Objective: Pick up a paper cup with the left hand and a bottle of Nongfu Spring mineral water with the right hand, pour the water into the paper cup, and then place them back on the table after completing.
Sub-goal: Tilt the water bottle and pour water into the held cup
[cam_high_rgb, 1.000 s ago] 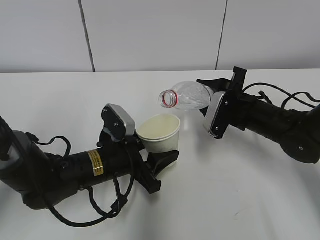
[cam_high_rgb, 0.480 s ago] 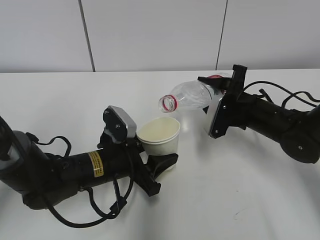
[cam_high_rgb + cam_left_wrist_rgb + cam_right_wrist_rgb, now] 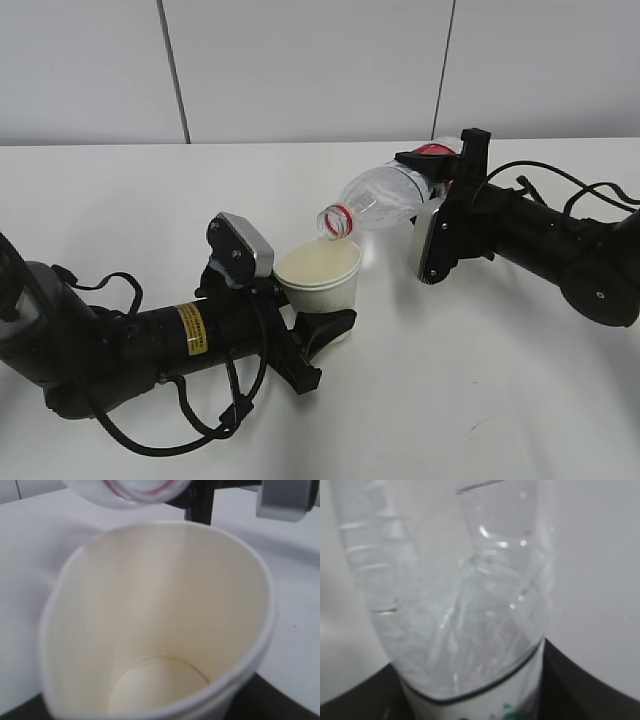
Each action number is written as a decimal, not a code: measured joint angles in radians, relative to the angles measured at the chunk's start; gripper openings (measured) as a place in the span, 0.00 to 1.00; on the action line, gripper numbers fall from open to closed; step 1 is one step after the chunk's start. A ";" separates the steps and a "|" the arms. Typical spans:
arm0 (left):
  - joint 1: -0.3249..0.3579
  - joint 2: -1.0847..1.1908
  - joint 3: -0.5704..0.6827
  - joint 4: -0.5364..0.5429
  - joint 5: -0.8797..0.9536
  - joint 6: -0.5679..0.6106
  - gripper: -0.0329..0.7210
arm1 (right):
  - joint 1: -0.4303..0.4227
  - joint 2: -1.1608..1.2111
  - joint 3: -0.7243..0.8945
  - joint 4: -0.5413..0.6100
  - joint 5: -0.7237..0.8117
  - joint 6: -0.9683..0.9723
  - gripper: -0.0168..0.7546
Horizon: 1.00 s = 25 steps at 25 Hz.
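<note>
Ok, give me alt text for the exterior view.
The right end effector tips a clear bottle, mouth down, over a paper cup held by the left end effector above a white table.

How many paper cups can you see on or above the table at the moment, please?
1. The paper cup sits upright in the left gripper, near the table's middle, directly below the tilted bottle's open mouth. No other cup shows in any view.
</note>
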 joint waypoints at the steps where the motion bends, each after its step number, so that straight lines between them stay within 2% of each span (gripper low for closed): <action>1: 0.000 0.000 0.000 0.003 0.000 0.000 0.57 | 0.000 0.000 0.000 0.000 0.000 -0.008 0.51; 6: 0.000 0.000 0.000 0.011 0.003 0.000 0.57 | 0.000 0.000 0.000 0.003 -0.002 -0.043 0.53; 24: 0.000 0.000 0.000 0.014 0.015 0.000 0.57 | 0.000 -0.002 0.000 0.021 -0.006 -0.086 0.51; 25: 0.000 0.000 0.000 0.014 0.015 0.000 0.57 | 0.000 -0.002 0.000 0.023 -0.006 -0.091 0.54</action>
